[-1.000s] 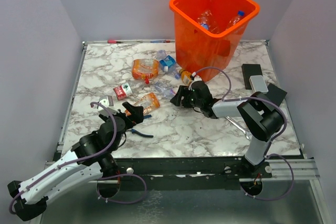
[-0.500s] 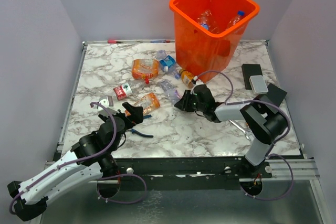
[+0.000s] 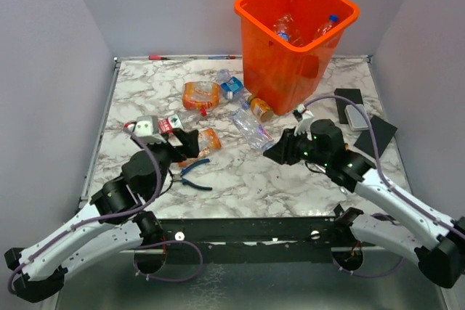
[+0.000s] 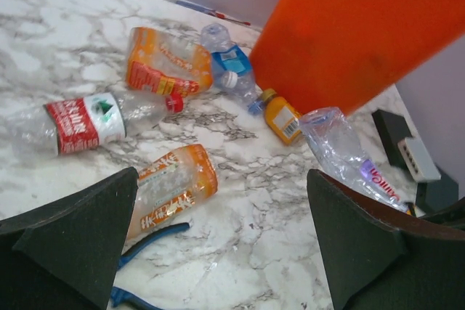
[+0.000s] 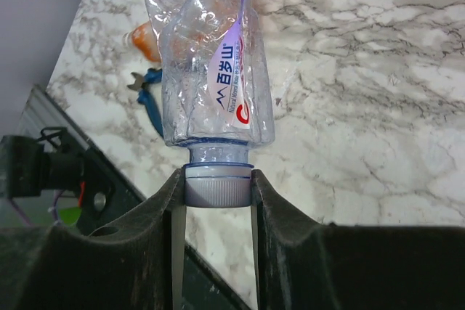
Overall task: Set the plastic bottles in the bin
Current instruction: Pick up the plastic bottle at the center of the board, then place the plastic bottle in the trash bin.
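Note:
My right gripper (image 5: 218, 188) is shut on the grey cap of a crushed clear plastic bottle (image 5: 211, 63) with a purple label, held above the marble; from above, this bottle (image 3: 251, 128) points away from the right gripper (image 3: 280, 152) toward the bin (image 3: 285, 72). The orange bin stands at the back with plastic bottles (image 3: 288, 28) inside. My left gripper (image 4: 218, 201) is open and empty over the table, beside an orange-labelled bottle (image 4: 174, 188). More bottles lie beyond: a red-labelled one (image 4: 87, 123), a crushed orange one (image 4: 163, 63), a blue-labelled one (image 4: 231, 63) and a small orange one (image 4: 283, 117).
Blue-handled pliers (image 3: 195, 173) lie just in front of my left gripper (image 3: 190, 144). Black and grey blocks (image 3: 354, 110) sit at the right of the table beside the bin. Grey walls close in the table on the left, back and right.
My right gripper shut on the clear bottle's cap and drew back to the right, carrying the bottle off the table. My left arm rose beside the orange-labelled bottle, still open.

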You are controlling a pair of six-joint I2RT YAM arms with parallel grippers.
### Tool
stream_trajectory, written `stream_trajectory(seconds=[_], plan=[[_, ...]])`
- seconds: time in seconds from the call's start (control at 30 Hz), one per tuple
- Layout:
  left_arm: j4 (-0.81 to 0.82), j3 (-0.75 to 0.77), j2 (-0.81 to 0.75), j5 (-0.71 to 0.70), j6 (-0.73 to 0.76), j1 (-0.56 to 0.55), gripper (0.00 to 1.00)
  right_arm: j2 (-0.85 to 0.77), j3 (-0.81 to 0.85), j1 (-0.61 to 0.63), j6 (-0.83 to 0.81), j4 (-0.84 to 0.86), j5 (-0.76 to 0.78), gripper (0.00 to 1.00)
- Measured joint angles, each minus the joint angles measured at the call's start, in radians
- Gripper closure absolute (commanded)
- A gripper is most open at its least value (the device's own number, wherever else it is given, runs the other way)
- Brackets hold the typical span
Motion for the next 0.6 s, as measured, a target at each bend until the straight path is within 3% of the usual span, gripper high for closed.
stream_trajectory(seconds=[0.2, 0.33, 0.43, 0.6], plan=[[0.114, 0.207, 0.258, 0.185, 0.281, 0.0, 0.01, -0.147, 0.124, 0.0, 0.001, -0.314, -0.021, 1.0], [0.179, 0.274, 0.298, 0.391, 0.499, 0.0, 0.01, -0.208, 0.148, 0.0, 0.011, -0.454, -0.043, 0.99], [0.163, 0.36, 0.349, 0.606, 0.675, 0.0, 0.01, -0.222, 0.178, 0.0, 0.013, -0.538, -0.065, 1.0], [0.079, 0.514, 0.486, 0.783, 0.881, 0.0, 0.01, -0.199, 0.269, 0.0, -0.008, -0.661, -0.095, 0.99]])
